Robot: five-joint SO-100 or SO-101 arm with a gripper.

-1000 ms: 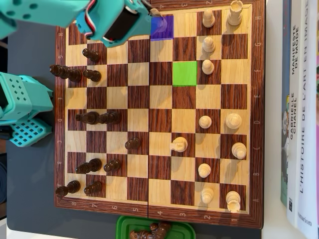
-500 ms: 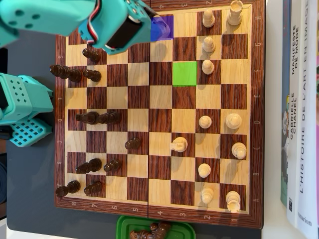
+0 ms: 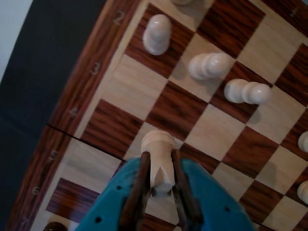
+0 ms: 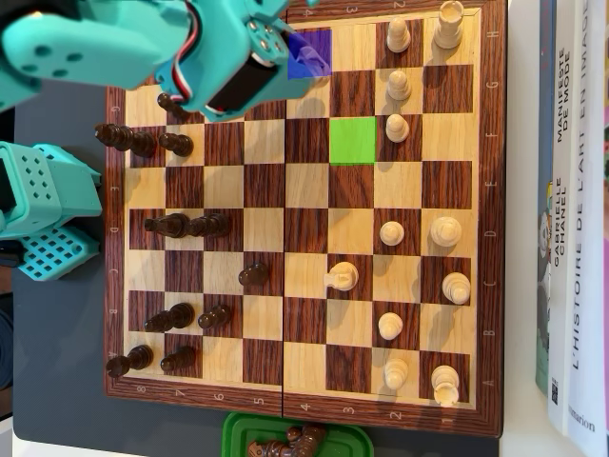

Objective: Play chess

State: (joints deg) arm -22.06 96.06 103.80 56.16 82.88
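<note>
While the wrist view is being filled at its lower edge by the teal gripper [image 3: 162,190], a white chess piece [image 3: 159,161] is being held between the jaws, which are clamped on its sides. The piece is being kept over the chessboard [image 3: 106,127], close to the board's numbered edge near the mark 4; whether its base is touching the square below cannot be told. Three white pawns [image 3: 157,33] are being shown farther up the board on neighbouring squares, well apart from the held piece.

From the overhead view, the teal arm [image 4: 143,48] is being seen stretched across the upper left corner of the chessboard [image 4: 304,405], with the gripper end [image 4: 297,48] lying at a purple-tinted square [image 4: 319,48]; the held piece is being hidden there by the arm. A green-tinted square [image 4: 353,140] is being shown just below and to the right. Dark pieces [image 4: 171,226] are being kept on the left half, white pieces [image 4: 444,231] on the right. Books [image 4: 571,219] are being seen along the right edge, and a green tray [image 4: 238,433] with dark pieces at the bottom.
</note>
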